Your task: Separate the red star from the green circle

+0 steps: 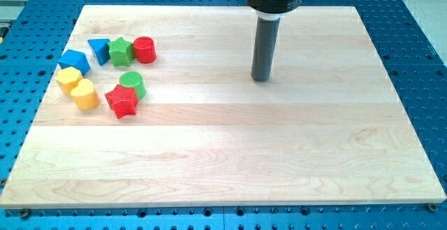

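The red star (121,101) lies on the wooden board (230,146) at the view's left. The green circle (133,83) touches it at its upper right. My tip (260,79) rests on the board right of centre, far to the right of both blocks and touching no block.
A red cylinder (144,49), a green star (121,51), a blue triangle (99,49) and a blue block (74,61) sit in a row above. A yellow hexagon (68,79) and a yellow heart (84,94) lie left of the red star. Blue perforated table (419,62) surrounds the board.
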Motion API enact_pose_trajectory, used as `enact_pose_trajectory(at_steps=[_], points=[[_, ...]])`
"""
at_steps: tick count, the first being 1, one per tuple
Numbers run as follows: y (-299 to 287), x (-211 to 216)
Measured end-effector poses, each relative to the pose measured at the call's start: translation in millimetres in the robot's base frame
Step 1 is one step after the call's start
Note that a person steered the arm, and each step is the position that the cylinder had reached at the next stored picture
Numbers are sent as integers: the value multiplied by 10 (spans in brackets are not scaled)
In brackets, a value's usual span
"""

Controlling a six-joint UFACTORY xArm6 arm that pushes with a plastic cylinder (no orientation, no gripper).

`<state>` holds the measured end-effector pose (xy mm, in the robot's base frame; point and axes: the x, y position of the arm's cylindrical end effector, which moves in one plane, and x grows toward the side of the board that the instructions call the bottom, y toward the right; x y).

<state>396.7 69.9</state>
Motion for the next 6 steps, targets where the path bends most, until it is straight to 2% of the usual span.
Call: enact_pose_trajectory(at_steps=[1, 2, 4, 5, 6], points=[[-33, 2], [-428, 128], [-1524, 1296], [-2358, 1327], [-2748, 1065]])
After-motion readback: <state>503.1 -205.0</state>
